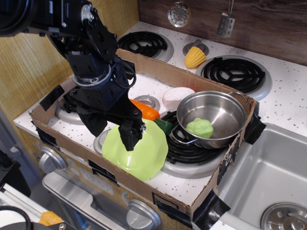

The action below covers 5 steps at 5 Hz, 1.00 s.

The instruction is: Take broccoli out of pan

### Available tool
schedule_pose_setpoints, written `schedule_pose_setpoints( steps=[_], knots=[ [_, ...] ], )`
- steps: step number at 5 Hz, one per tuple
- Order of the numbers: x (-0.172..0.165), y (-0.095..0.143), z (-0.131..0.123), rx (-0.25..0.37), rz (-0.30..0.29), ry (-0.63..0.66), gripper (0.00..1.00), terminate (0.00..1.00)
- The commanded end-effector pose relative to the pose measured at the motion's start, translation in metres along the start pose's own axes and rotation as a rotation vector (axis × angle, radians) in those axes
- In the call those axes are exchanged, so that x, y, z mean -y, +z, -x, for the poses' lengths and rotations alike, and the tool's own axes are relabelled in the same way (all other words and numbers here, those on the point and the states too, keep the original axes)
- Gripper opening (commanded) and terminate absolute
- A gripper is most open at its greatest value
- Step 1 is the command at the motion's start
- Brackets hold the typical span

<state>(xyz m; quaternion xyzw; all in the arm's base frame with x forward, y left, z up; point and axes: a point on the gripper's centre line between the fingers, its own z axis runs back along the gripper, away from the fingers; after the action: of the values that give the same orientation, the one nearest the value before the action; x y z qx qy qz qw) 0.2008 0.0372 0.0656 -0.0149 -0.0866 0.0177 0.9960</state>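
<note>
The pale-green broccoli (199, 127) lies on the flat bottom of the shiny steel pan (229, 109), near its front-left wall. The pan stands on a black burner at the right end of the cardboard tray. My black gripper (114, 131) hangs to the left of the pan, over the left part of the lime-green plate. Its fingers (131, 136) point down and stand apart with nothing between them. The gripper is well apart from the broccoli and the pan.
A lime-green plate (144, 153) lies tilted at the tray's front. An orange carrot (145, 109) with a dark green top lies between plate and pan. A pink-white toy (176, 97) sits behind. Cardboard walls (158, 67) ring the area. Corn (194, 56) lies at the back; the sink (268, 167) is at the right.
</note>
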Motion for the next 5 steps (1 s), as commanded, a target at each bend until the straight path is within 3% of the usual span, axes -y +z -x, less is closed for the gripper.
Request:
schedule_pose_setpoints(
  steps=[1, 3, 4, 5],
  knots=[
    [0.000, 0.000, 0.000, 0.000, 0.000, 0.000, 1.00, 0.00],
    [0.011, 0.015, -0.070, -0.011, -0.069, -0.095, 1.00, 0.00],
    [0.026, 0.021, -0.109, -0.061, -0.064, -0.158, 1.00, 0.00],
    [0.041, 0.014, -0.120, -0.047, -0.046, -0.137, 1.00, 0.00]
  ],
)
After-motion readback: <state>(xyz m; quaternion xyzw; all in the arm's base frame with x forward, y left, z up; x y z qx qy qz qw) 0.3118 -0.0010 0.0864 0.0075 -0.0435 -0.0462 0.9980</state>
